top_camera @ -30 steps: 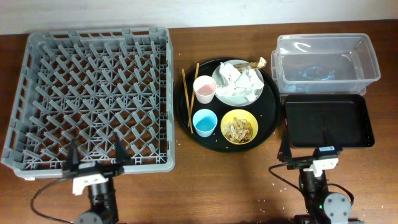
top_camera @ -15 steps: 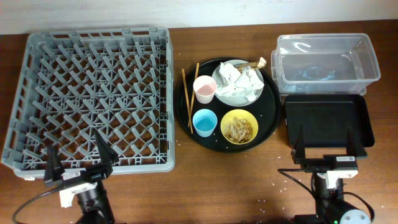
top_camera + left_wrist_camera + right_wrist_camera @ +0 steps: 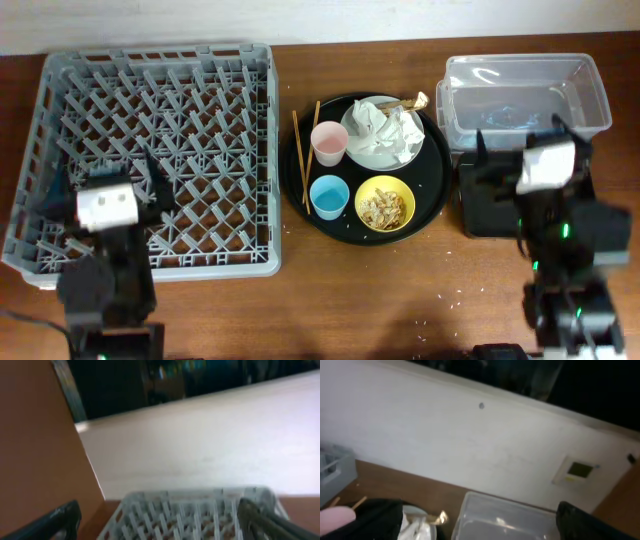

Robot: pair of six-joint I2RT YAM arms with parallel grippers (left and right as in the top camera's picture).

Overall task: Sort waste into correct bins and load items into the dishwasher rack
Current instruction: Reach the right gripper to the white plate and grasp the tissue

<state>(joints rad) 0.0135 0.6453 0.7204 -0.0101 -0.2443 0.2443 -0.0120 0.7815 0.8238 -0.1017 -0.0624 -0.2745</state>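
Napkins (image 3: 388, 128) piled on the plate (image 3: 362, 152), upper centre, could drag it askew if either pair of spread, empty jaws grabs carelessly.

Both arms are up off the counter, standing from bases along the near edge. The left arm (image 3: 105, 290) is by the near-left corner, wrist cocked so the left gripper (image 3: 105, 180) points toward the far edge, its two black fingers (image 3: 55, 522) spread wide apart. Same deal on the other side: the right arm (image 3: 565, 260) rises by the near-right corner, right gripper (image 3: 535, 148) aimed at the far edge too, jaws splayed wide. Each wrist carries a white block (image 3: 105, 205), and a little green light (image 3: 562, 232) glows on the right arm.
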